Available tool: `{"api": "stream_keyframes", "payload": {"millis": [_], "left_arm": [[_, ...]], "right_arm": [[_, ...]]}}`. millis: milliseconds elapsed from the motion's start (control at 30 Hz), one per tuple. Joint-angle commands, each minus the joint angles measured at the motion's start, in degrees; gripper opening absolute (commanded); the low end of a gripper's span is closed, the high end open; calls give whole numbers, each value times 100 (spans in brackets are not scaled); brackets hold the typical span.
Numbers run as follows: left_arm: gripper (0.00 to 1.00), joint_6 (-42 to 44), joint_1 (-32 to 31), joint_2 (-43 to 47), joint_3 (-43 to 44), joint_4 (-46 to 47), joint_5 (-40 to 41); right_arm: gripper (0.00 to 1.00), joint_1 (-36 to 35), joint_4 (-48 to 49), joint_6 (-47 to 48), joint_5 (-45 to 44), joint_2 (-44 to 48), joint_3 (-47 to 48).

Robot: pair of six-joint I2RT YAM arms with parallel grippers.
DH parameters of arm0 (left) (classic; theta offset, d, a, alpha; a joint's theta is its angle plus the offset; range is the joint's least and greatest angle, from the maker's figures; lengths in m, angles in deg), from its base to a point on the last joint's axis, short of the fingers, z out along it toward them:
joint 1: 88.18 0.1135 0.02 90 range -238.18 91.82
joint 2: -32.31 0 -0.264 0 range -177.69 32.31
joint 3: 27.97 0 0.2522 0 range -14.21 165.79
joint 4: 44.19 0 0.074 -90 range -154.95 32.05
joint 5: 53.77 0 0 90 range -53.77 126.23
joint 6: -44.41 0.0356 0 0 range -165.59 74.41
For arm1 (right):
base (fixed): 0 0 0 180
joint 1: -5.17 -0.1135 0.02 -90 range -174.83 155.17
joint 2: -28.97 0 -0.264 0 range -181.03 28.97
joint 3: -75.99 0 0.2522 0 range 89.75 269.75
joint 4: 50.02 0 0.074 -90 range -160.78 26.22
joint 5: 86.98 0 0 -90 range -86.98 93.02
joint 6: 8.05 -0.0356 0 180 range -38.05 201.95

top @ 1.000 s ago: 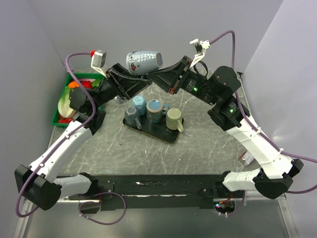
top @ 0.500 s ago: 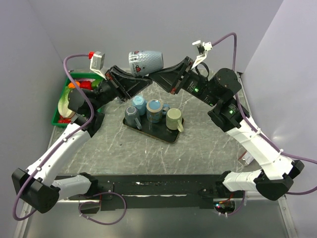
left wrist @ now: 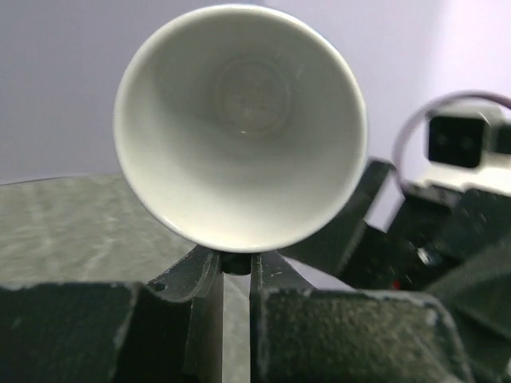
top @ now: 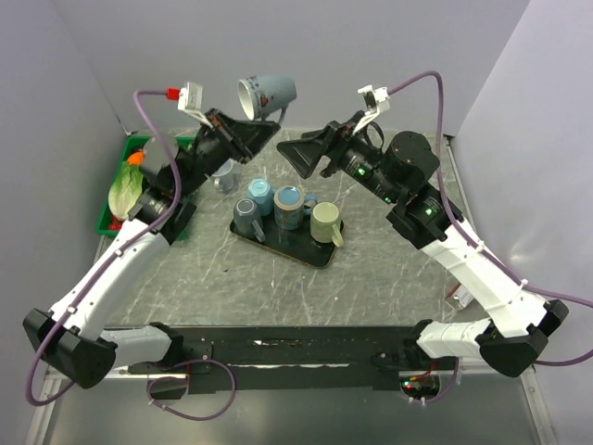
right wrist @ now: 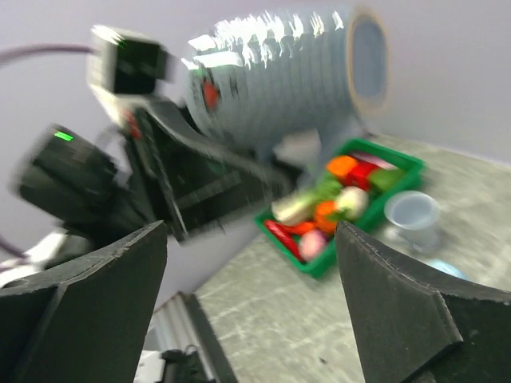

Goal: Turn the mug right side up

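i'm midway through the turn: my left gripper is clamped on the pale blue ribbed ceramic mug with a white inside, holding it high above the back of the grey marbled table. in my left wrist view its mouth faces straight down my fingers, which pinch it from beneath, though i can't tell whether on the handle or the wall. my right gripper stands with its jaws wide apart, near the mug but not touching it. the mug is still tipped on its side, so i judge the next move is to roll my left wrist until the mouth faces up, then lower it to a bare patch beside the black tray of four mugs. half a second ago both grippers met at the mug. now the right one has let go and backed off, and the left has lifted the mug and swung its mouth round.
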Motion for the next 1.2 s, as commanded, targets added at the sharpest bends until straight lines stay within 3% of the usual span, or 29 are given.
{"api": "stream_keyframes", "payload": {"millis": [0, 200, 533, 867, 1167], "left_arm": [[1, 1189, 3, -319, 900, -1194, 1413], [1, 1929, 30, -1434, 1919, -2845, 2643], [1, 2088, 759, -3290, 3168, -4096, 2417], [1, 2422, 1225, -4863, 4011, -4273, 2101], [1, 2317, 1225, -5602, 4206, -4360, 2118]], "right_arm": [[93, 200, -710, 224, -992, 464, -295], [94, 595, -1204, 172, -1301, 895, -779], [94, 1027, -1591, 48, -1362, 1256, -1210], [94, 1229, -1749, 39, -1336, 1098, -1272], [94, 1422, -1863, 4, -1283, 790, -1087]]}}
